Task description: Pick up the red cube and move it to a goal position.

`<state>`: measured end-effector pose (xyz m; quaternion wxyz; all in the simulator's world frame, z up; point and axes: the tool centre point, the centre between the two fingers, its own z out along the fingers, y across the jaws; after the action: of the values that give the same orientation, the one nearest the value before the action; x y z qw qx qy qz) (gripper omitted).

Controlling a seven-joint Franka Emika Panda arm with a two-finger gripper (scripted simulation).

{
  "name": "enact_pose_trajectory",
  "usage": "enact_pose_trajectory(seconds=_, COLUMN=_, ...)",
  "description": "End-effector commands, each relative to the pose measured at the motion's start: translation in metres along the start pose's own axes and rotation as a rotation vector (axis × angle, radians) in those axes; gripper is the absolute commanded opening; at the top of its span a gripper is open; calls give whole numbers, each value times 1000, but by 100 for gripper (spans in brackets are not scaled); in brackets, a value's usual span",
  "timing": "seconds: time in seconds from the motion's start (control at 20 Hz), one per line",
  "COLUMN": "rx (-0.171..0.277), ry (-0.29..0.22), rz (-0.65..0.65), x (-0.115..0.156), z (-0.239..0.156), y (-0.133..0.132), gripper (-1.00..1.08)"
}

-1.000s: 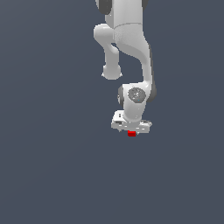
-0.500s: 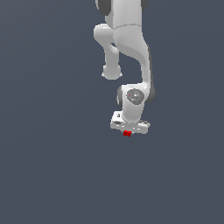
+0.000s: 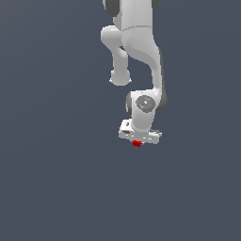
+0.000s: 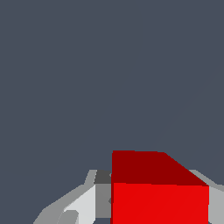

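Observation:
The red cube shows as a small red patch just under the white gripper body in the exterior view. In the wrist view the red cube sits large between the two fingers, one grey-white finger on one side and the other at the frame's edge. My gripper is shut on the cube and hangs from the white arm, pointing down. The fingers themselves are hidden behind the gripper body in the exterior view.
The white Franka arm reaches down from the top of the exterior view. Around it is only a plain dark grey-blue surface, with no other object in view.
The gripper with the red cube has drifted slightly toward the exterior view's left over the last second. The grip has not changed.

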<state>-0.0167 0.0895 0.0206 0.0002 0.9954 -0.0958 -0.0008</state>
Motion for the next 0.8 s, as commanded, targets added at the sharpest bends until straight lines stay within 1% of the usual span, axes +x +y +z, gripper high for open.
enact_pose_trajectory(seconds=0.0, rx=0, ry=1, rz=0, x=1, z=-4, y=0, gripper=-100)
enact_pose_trajectory(seconds=0.35, rx=0, ry=1, rz=0, x=10, z=-38, y=4, gripper=-100)
enact_pose_trajectory(seconds=0.55, rx=0, ry=1, rz=0, x=18, z=-69, y=7, gripper=-100)
enact_pose_trajectory(seconds=0.75, rx=0, ry=1, rz=0, x=28, z=-109, y=10, gripper=-100)
